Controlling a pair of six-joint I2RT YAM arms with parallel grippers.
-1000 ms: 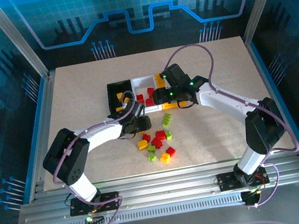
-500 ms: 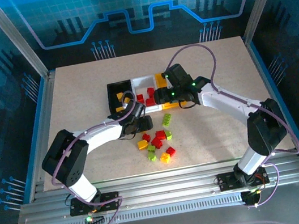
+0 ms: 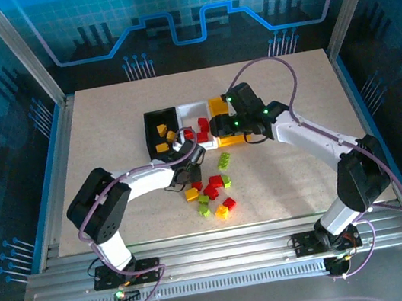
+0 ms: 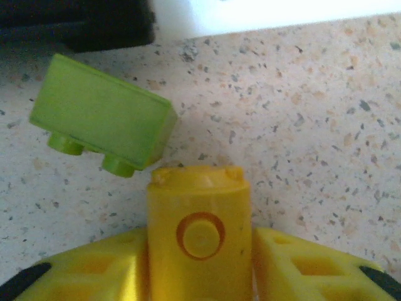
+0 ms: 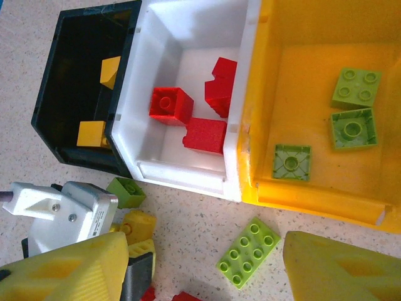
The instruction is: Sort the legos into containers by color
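From above, I am seeing the left gripper [image 3: 189,171] hanging low over the table [image 3: 297,173] just below the black bin [image 3: 150,132], the loose pile [image 3: 212,193] lying lower, near frame centre. The right gripper [image 3: 216,127] is hovering over the near edge of the white bin [image 3: 191,111] and yellow bin [image 3: 217,105], covering much of the latter. On the left wrist camera a green brick [image 4: 103,122] is lying on its side at upper left, studs pointing down-frame, just beside the yellow fingers [image 4: 301,269] at the bottom; I am judging the yellow brick between them the pick in hand. I am failing to tell how far those jaws are standing apart. To do it well I am planning to square up on the brick's flat faces, not the studs, then carry it to the black bin while minding the right gripper. On the right wrist camera the jaws are gaping wide with nothing held, a long green brick [image 5: 249,252] showing between them on the table. Yellows [image 5: 92,133] are sitting in the black bin, reds [image 5: 170,103] in the white, greens [image 5: 351,128] in the yellow. The yellow bin's right end is running out of frame, and the pile is getting cut off at the bottom.
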